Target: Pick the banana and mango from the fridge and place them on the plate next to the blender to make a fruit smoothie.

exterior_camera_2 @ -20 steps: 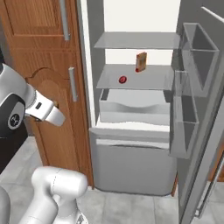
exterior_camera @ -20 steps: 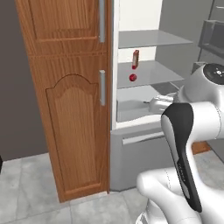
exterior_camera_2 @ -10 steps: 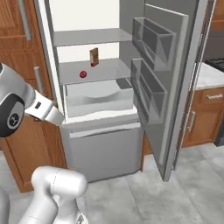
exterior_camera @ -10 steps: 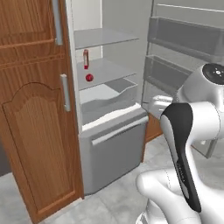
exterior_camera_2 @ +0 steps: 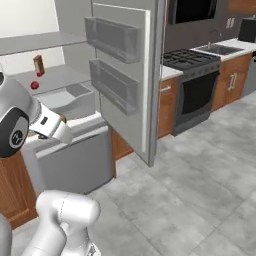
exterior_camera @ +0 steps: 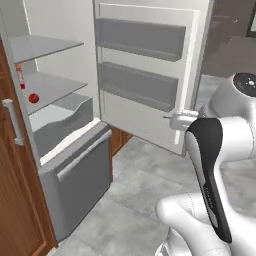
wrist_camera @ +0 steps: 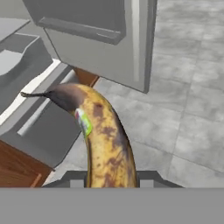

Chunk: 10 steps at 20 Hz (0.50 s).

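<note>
In the hand view my gripper (wrist_camera: 111, 178) is shut on the banana (wrist_camera: 103, 135), a spotted yellow fruit with a dark brown tip that sticks up between the fingers (wrist_camera: 148, 178). It hangs over the floor in front of the open fridge (exterior_camera: 75, 165). The mango (exterior_camera: 33, 98), a small red ball, lies on a grey fridge shelf; the right base view has the mango (exterior_camera_2: 34, 85) on that shelf too. The plate and the blender are out of view.
An upright orange-red carton (exterior_camera_2: 38, 65) stands behind the mango. The fridge door (exterior_camera: 145, 75) stands wide open with two door bins. A stove (exterior_camera_2: 192, 62) and a sink counter (exterior_camera_2: 220, 49) lie to the right. Grey tiled floor (exterior_camera_2: 190, 190) spreads in front of them.
The base has swung to the right, so the fridge has slid to the left of both base views and the open door, stove and floor have come in. The gripper stays shut.
</note>
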### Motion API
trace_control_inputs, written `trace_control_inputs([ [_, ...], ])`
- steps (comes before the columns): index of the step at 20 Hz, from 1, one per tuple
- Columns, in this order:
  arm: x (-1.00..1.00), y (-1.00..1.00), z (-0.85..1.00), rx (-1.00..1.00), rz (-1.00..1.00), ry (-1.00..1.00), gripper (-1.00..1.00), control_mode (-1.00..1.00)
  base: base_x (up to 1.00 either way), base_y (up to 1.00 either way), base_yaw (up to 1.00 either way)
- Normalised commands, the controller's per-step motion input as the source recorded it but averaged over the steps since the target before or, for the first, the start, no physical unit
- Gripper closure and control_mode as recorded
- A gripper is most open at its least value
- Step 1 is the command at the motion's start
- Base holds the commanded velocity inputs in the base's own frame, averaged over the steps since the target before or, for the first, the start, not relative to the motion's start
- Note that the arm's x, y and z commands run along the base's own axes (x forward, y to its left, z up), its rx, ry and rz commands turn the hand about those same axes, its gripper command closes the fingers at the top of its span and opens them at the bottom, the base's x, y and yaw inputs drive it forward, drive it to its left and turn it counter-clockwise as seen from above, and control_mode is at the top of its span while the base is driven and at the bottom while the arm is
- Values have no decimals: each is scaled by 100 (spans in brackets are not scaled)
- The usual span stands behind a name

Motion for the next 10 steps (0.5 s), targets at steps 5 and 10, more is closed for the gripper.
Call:
trace_control_inputs([
  [5, 0, 0, 0, 0, 0, 0, 100, 100, -40, 13, -67],
  [10, 0, 0, 0, 0, 0, 0, 100, 100, -35, 3, -65],
])
